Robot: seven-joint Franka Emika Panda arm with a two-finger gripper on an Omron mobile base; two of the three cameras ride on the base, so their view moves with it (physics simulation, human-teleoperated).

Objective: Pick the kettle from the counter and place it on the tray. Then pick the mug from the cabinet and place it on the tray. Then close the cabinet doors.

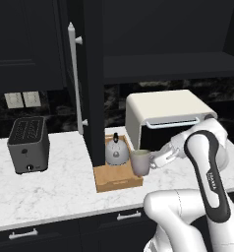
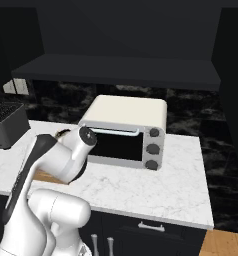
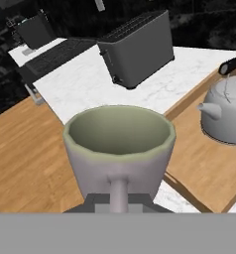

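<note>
Mug point(image 1: 141, 162), pale greenish-beige ceramic with a faceted rim and one loop handle, sits in my claw point(image 1: 156, 160): my jaws are pinched narrow on that handle, which runs down the lower centre of the hand view. In the left base view it hangs upright at centre, at the front right corner of the shallow light-brown wooden tray point(image 1: 114, 182); whether it touches the rim I cannot tell.

On the tray, just left of the mug, stands the squat rounded silver-grey kettle point(image 1: 117, 152) with its black arched handle and stubby spout, smooth and metallic. In the hand view it lies at the right edge on bare wood grain.

The tray rests on the white marble counter point(image 1: 50, 187), faintly grey-veined, over dark drawers with silver handles. A tall black cabinet door point(image 1: 92, 78) with a long vertical silver bar handle stands open edge-on, rising above the tray's left end. At centre left sits a boxy grey slotted toaster point(image 1: 28, 143); right of centre, behind the mug, a cream-topped toaster oven point(image 1: 165, 115) with a dark glass front.
</note>
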